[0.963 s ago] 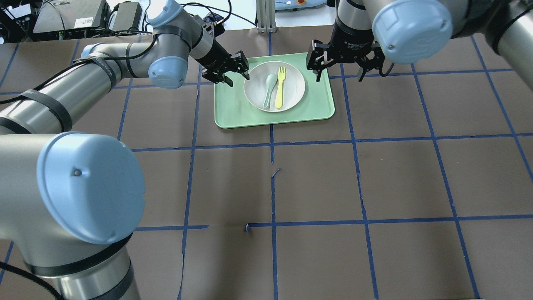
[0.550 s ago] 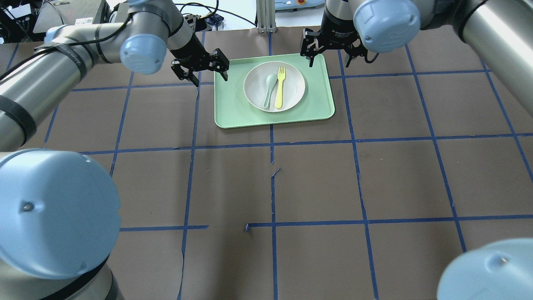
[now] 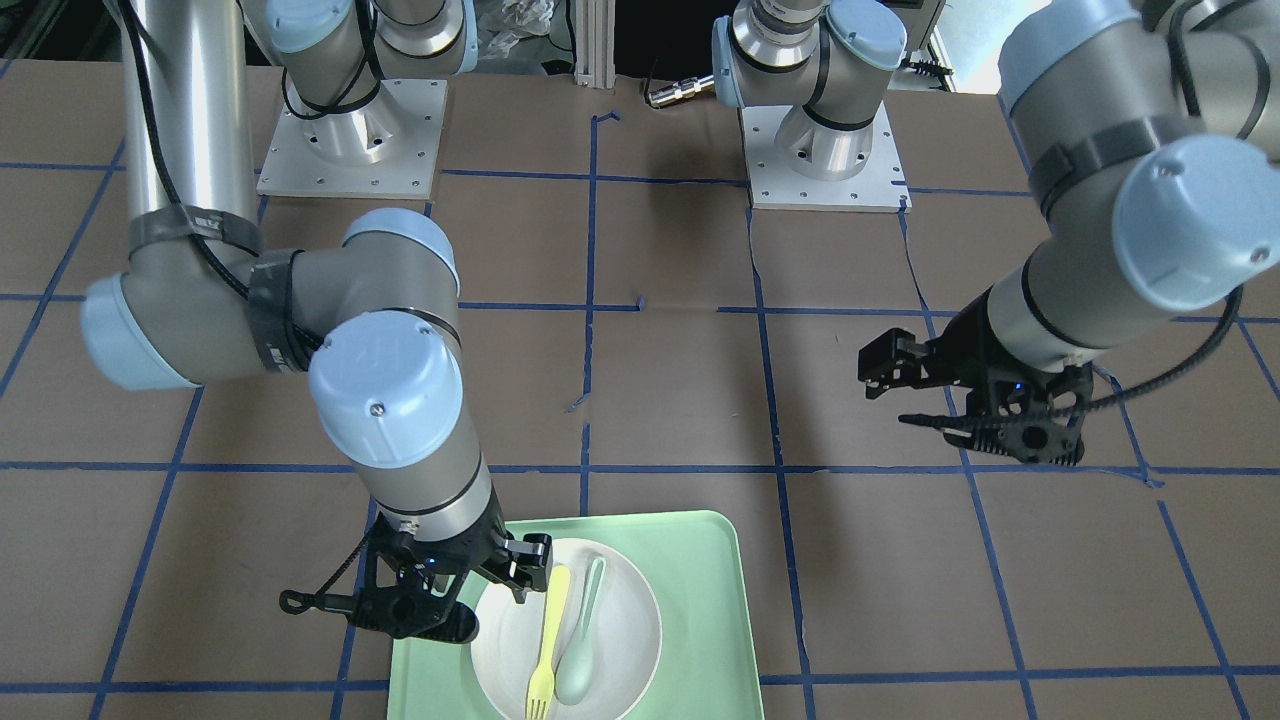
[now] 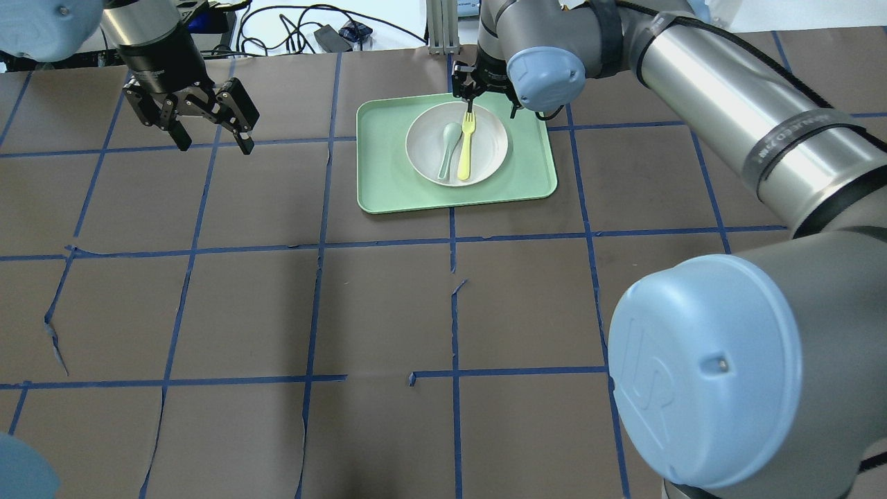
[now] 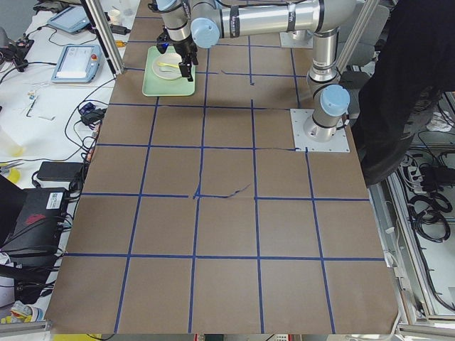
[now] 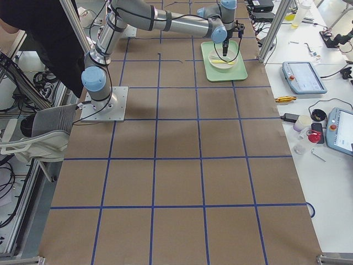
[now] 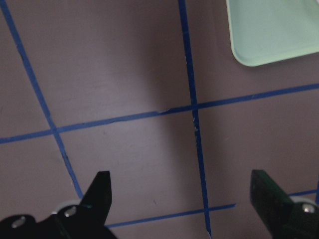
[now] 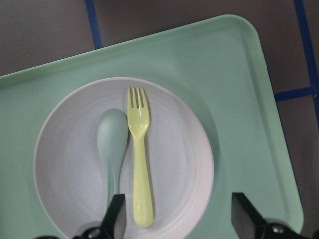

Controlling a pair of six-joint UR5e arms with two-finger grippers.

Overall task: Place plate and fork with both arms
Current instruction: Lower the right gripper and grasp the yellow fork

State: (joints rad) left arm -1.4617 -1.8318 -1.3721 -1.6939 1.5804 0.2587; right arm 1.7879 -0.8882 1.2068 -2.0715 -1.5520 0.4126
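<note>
The white plate (image 4: pixel 488 149) sits in the mint-green tray (image 4: pixel 388 180). The pale-yellow fork (image 4: pixel 466 147) lies in the plate beside a grey-green spoon (image 4: pixel 447 147). My right gripper (image 4: pixel 490 105) is open and empty above the plate's far rim, near the fork's tines. In the right wrist view the fork (image 8: pixel 140 159) lies in the plate (image 8: pixel 184 159) with its handle end between the open fingers (image 8: pixel 115 219). My left gripper (image 4: pixel 202 125) is open and empty over bare table, well left of the tray. It also shows in the front view (image 3: pixel 905 395).
The table is brown paper with a blue tape grid. The tray's corner (image 7: pixel 269 35) shows at the top right of the left wrist view. The two arm bases (image 3: pixel 350 130) stand at the robot's side. Cables and equipment lie beyond the table's far edge (image 4: pixel 312 31).
My left gripper has pulled back from the tray's left edge to the far left of the table. My right gripper has moved left, from beside the tray to over the plate's far rim.
</note>
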